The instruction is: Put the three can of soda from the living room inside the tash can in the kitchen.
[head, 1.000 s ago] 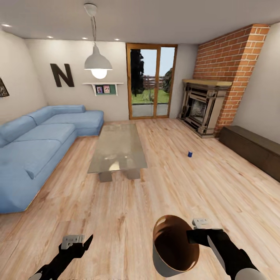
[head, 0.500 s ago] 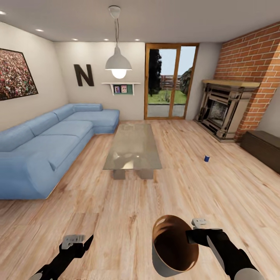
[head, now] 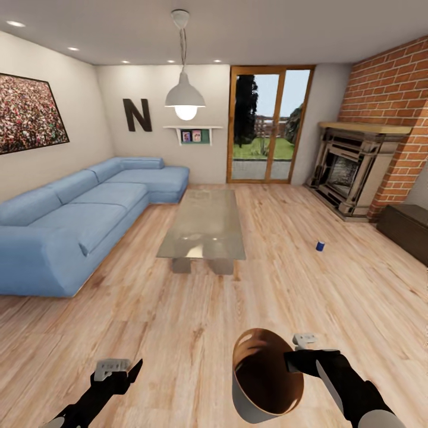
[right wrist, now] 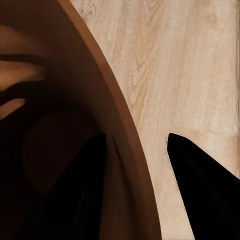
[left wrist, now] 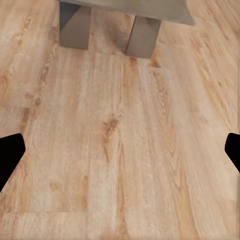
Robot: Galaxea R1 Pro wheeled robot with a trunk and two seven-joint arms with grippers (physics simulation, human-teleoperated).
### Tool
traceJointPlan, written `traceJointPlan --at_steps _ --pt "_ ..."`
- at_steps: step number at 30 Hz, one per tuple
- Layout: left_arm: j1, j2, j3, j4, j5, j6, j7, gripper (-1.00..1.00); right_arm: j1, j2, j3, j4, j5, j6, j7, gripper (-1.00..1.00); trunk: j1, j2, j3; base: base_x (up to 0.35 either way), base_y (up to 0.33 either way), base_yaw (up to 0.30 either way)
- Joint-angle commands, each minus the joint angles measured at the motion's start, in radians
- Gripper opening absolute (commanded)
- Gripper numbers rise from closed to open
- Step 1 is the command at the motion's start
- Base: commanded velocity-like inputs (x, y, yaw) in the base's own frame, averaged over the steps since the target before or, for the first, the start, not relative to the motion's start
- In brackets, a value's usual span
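Note:
My right gripper (head: 292, 356) is shut on the rim of the tash can (head: 261, 375), a pale bucket with a glossy copper-brown inside, held low in front of me and tilted. The right wrist view has the bucket's wall (right wrist: 117, 135) pinched between the two dark fingers of the right gripper (right wrist: 136, 186). One dark blue can of soda (head: 320, 245) stands upright on the wood floor, far ahead to the right, well beyond both arms. The left gripper (head: 126, 370) hangs open and empty over bare planks; its fingertips (left wrist: 9, 152) sit at the edges of the left wrist view.
I am in the living room. A glass coffee table (head: 205, 223) stands ahead at centre, with a blue L-shaped sofa (head: 77, 220) to its left. A brick fireplace (head: 351, 172) and a dark low cabinet (head: 407, 229) line the right wall. Open floor lies between me and the blue can.
The whole picture has slid to the right as the camera turned left, bringing a wall painting into view. Both arms and the held bucket keep their places in the picture.

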Motion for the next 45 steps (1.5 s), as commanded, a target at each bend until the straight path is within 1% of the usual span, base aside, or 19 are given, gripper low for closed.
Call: traceJointPlan --at_steps 1,9,24,37,45 --pt "0.000 0.000 0.000 0.000 0.000 0.000 0.000 1.00 0.000 0.000 0.000 -0.001 -0.010 0.002 -0.001 -1.00 0.000 0.000 0.000 0.000 -0.290 0.006" --pt "0.000 0.000 0.000 0.000 0.000 0.000 0.000 1.00 0.000 0.002 0.000 -0.001 -0.013 0.003 0.003 -1.00 0.000 0.000 0.001 0.000 -0.291 -0.036" --pt "0.000 0.000 0.000 0.000 0.000 0.000 0.001 1.00 0.000 0.004 0.000 -0.001 -0.011 0.002 -0.001 -1.00 0.000 0.000 0.013 0.000 -0.291 -0.196" --pt "0.000 0.000 0.000 0.001 0.000 0.000 0.001 1.00 0.000 0.005 -0.001 -0.001 -0.012 0.002 -0.002 -1.00 0.000 0.000 0.013 0.000 -0.292 -0.030" --pt "0.000 0.000 0.000 0.002 0.000 0.000 0.001 1.00 0.000 0.005 -0.001 -0.001 -0.011 0.002 -0.002 -1.00 0.000 0.000 0.013 0.000 -0.292 -0.152"
